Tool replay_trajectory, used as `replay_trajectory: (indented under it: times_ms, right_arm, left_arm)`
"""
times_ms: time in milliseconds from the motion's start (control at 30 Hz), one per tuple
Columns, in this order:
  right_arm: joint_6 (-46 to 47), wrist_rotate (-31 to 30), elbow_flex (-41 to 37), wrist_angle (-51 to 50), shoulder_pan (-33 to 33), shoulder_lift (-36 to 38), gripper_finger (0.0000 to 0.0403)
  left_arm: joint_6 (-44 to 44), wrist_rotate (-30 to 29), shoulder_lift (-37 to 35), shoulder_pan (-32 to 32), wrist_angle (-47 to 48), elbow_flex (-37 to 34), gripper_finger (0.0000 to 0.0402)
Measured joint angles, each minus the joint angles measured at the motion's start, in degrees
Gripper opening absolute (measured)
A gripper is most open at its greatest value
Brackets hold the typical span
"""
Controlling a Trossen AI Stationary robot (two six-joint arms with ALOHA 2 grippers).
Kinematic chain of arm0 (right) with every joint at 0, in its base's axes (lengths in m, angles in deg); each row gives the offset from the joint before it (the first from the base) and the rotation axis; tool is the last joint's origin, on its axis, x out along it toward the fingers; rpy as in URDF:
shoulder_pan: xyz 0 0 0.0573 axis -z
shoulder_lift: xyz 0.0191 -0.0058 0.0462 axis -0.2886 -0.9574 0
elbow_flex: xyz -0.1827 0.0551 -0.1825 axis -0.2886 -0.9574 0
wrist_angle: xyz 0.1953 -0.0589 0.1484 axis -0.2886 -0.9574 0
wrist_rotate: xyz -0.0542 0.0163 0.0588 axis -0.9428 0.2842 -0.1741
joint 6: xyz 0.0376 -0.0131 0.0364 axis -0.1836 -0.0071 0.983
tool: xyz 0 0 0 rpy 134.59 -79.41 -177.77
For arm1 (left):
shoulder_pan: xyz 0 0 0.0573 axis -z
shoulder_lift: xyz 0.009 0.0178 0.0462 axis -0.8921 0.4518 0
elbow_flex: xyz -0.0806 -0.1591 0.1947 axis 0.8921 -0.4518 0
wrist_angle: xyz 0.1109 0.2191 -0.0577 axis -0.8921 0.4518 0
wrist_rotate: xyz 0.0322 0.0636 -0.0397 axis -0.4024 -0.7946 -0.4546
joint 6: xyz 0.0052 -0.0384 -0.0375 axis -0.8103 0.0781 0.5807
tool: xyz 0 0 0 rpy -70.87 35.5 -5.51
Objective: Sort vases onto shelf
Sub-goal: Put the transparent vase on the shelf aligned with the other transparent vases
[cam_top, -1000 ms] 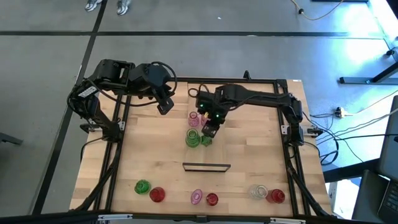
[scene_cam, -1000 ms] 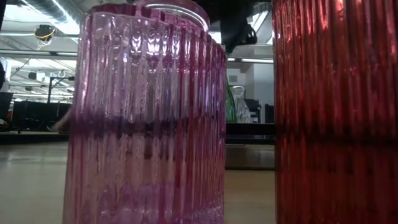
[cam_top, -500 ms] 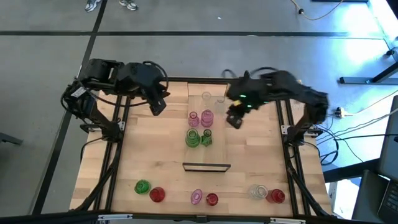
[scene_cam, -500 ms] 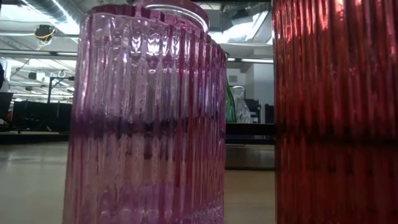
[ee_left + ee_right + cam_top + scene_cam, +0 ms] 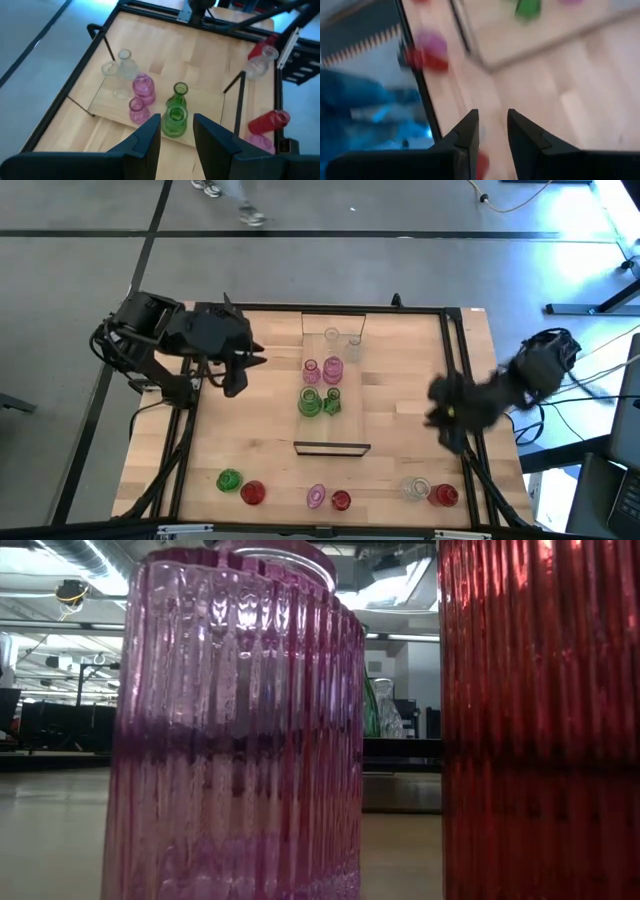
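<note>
Nearest in my low view, a pink vase (image 5: pixel 235 730) and a red vase (image 5: pixel 540 720) fill the frame. Six vases stand on the shelf (image 5: pixel 352 395) at centre. My left gripper (image 5: pixel 176 134) and right gripper (image 5: pixel 492 130) are both parted, empty.

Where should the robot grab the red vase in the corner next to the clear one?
Probably by its narrow neck, from straight above. The red vase stands upright by the table's right front corner with its mouth up, and the clear vase sits close on one side, so a pincer coming sideways could bump it. The round belly looks too wide.
</note>
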Motion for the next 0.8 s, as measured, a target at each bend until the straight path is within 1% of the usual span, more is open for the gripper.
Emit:
replay_trajectory:
  times_ms: [100, 167, 267, 333, 467, 533, 600, 800]
  right_arm:
    - [6.55, 1.99, -8.23, 2.84, -7.07, 1.05, 0.0085]
    - [10.28, 3.02, -13.71, 8.32, -10.48, 1.73, 0.0085]
    - [15.73, 2.06, -21.31, 18.02, -13.39, 2.55, 0.0085]
    - [18.82, 0.58, -25.27, 22.48, -14.32, 2.86, 0.0085]
    - [23.39, -1.25, -30.05, 23.52, -14.66, 2.88, 0.0085]
    - [24.35, -0.64, -31.67, 23.57, -14.53, 2.88, 0.0085]
    - [25.49, 0.31, -33.12, 24.43, -14.54, 2.88, 0.0085]
    - [26.54, 4.58, -37.98, 32.63, -14.55, 2.86, 0.0085]
  left_arm:
    - [-0.03, -0.24, 0.16, 0.65, 0.01, -1.35, 0.0108]
    - [-0.03, -0.31, 0.17, 0.78, 0.0, -2.83, 0.0108]
    - [-0.01, -0.33, 0.15, 0.8, 0.02, -5.64, 0.0108]
    - [0.0, 0.09, 0.17, 0.8, -0.38, -7.77, 0.0108]
    - [0.01, 3.46, 0.17, 0.78, -4.49, -10.91, 0.0108]
    - [-0.03, 5.41, 0.17, 0.78, -8.47, -11.93, 0.0108]
    - [-0.42, 6.19, 0.17, 0.86, -10.59, -12.49, 0.0108]
    - [-1.12, 6.14, 0.15, 0.87, -10.75, -12.57, 0.0108]
